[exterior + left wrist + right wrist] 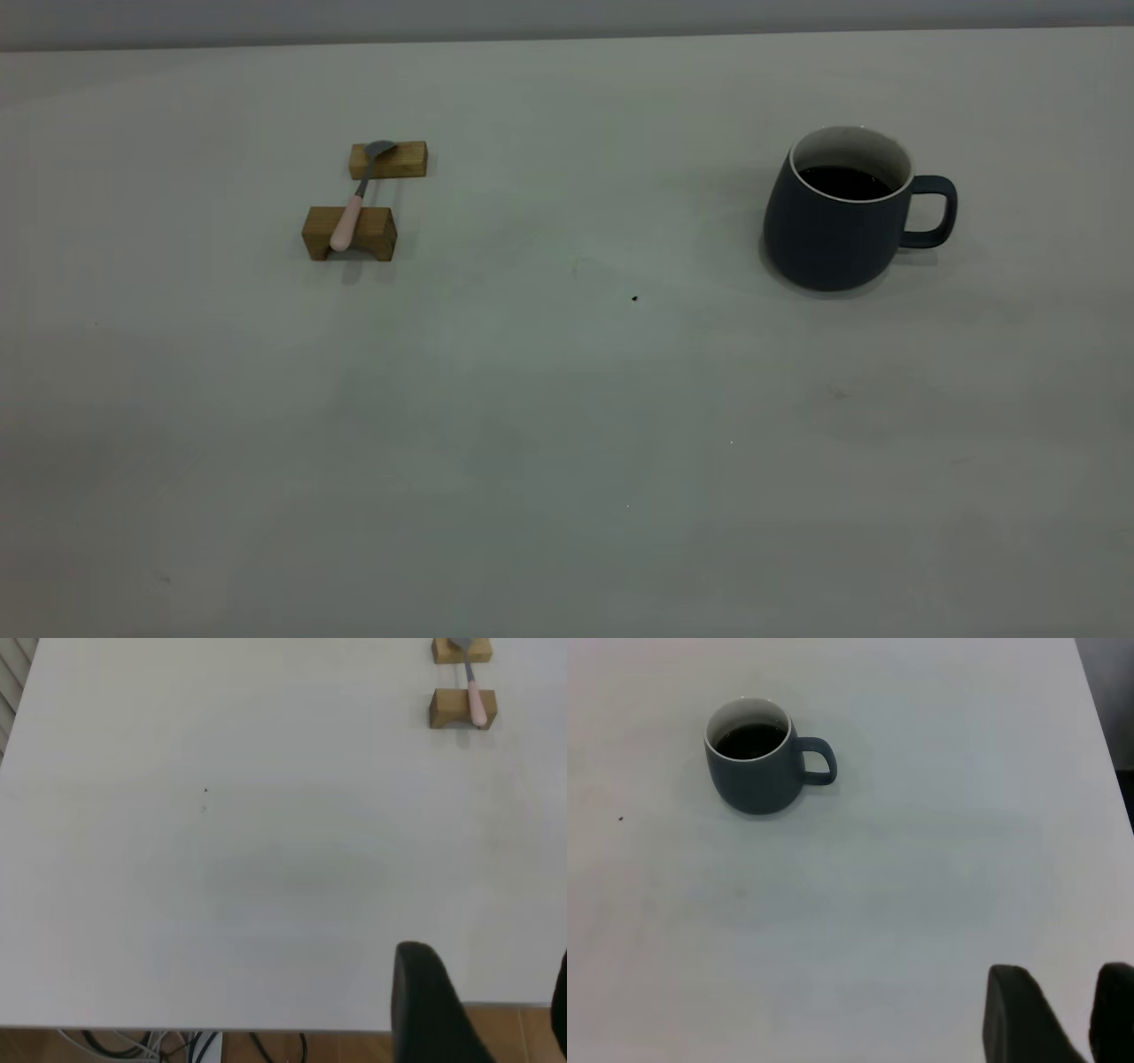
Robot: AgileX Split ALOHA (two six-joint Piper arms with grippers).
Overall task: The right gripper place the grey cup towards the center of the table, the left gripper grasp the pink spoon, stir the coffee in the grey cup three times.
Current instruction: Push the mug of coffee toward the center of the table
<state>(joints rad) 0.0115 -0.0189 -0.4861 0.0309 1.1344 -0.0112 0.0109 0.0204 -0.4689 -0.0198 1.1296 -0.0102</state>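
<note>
Two wooden blocks point(372, 199): we see them at the left of the bench point(567, 425), one behind the other, a small gap between.
Pink spoon point(359, 199): it bridges the two blocks, pink handle on the nearer block, metal bowl on the farther one. We judge it is propped this way so that its neck sits off the bench and jaws can close around it from above.
Dark speck point(634, 299): a tiny mark on the bench near the middle, between spoon and mug.
Grey cup point(842, 213): upright at the right of the bench, well apart from the spoon, loop handle turned toward the right edge. We take that turn as an offer of the handle to the right arm.
Coffee point(846, 182): dark liquid inside the cup, its level below the white rim, which leaves room for a slide without a spill.
Left gripper point(483, 1010): held back over the near edge of the bench, far from the spoon. Its jaws stand spread, with nothing between them.
Right gripper point(1067, 1019): likewise held back, the cup well ahead of it. Its jaws stand a little apart and hold nothing.
Step in hand: we judge none is begun; the cup has yet to go toward the centre.
Next move: we expect the right gripper to reach for the cup first.
</note>
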